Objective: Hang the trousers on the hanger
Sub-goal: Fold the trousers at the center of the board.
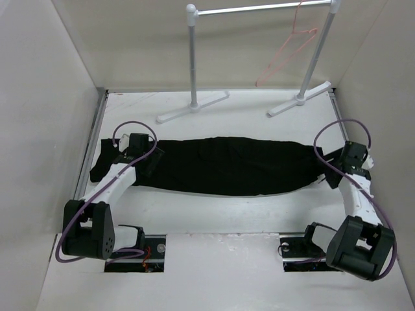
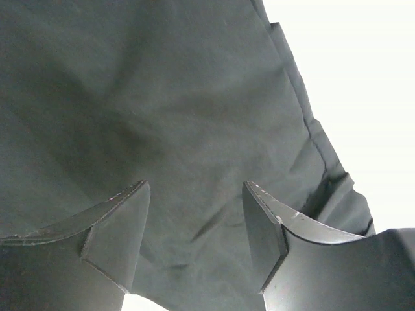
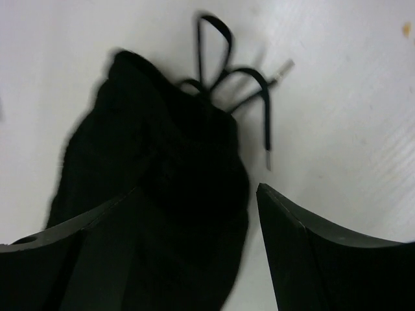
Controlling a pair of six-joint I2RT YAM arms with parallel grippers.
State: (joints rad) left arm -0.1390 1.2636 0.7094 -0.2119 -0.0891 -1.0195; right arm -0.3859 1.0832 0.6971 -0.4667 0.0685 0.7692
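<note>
For me this is a robot lab cell: plain pale wall panels close in the white tabletop on the left, right and far sides. The cabled left arm and right arm are bolted at its near edge, and a white rack stands at the far side.

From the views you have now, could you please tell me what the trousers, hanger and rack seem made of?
Trousers: soft matte black cloth, creased, with a stitched seam and drawcord. Hanger: thin pink wire, perhaps coated metal or plastic; too small to tell. Rack: likely metal tube, white posts and feet, glossy silvery rail.
</note>
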